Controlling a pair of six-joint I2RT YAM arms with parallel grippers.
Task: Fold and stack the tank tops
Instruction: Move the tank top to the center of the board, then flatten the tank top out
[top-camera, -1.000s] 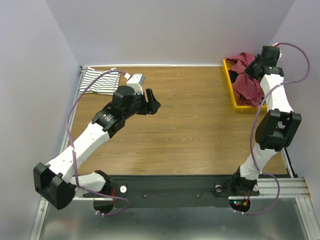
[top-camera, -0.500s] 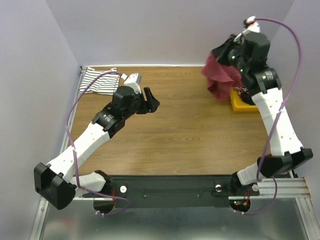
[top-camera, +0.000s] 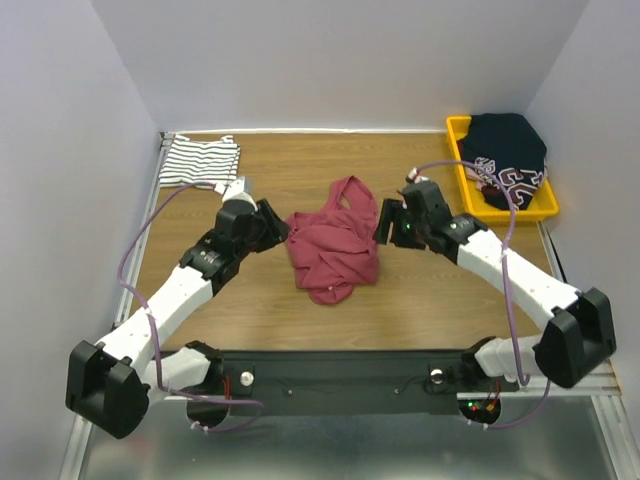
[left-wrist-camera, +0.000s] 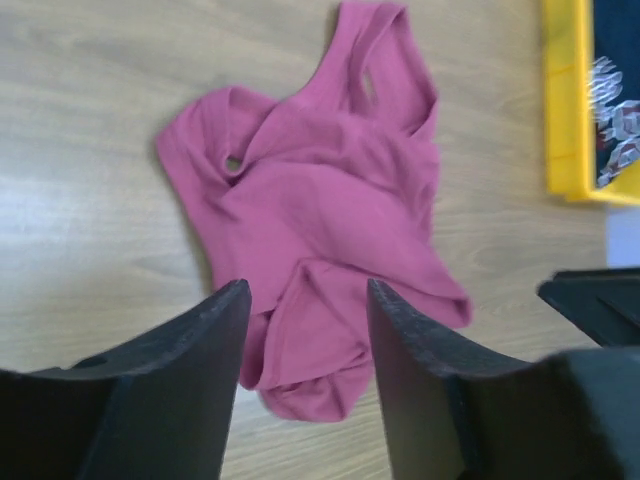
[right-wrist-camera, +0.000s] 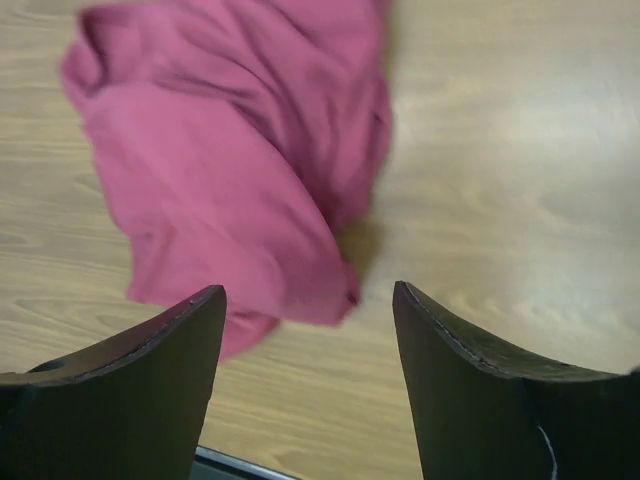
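Note:
The maroon tank top (top-camera: 335, 243) lies crumpled in the middle of the table, straps toward the far side. It also fills the left wrist view (left-wrist-camera: 320, 200) and the right wrist view (right-wrist-camera: 230, 150). My left gripper (top-camera: 277, 227) hovers at its left edge, open, with a fold of the top seen below its jaws (left-wrist-camera: 308, 290) but nothing held. My right gripper (top-camera: 386, 222) is just right of the top, open and empty (right-wrist-camera: 308, 292). The striped tank top (top-camera: 201, 161) lies flat in the far left corner.
A yellow bin (top-camera: 462, 170) at the far right holds a dark printed garment (top-camera: 510, 160). Its yellow wall (left-wrist-camera: 565, 100) also shows in the left wrist view. Bare wood table (top-camera: 440, 300) lies in front of the maroon top.
The right arm lifted the maroon top out of the bin, brought it to the table's middle and let it go. The left arm moved down and a little to the left, its jaws a little narrower.

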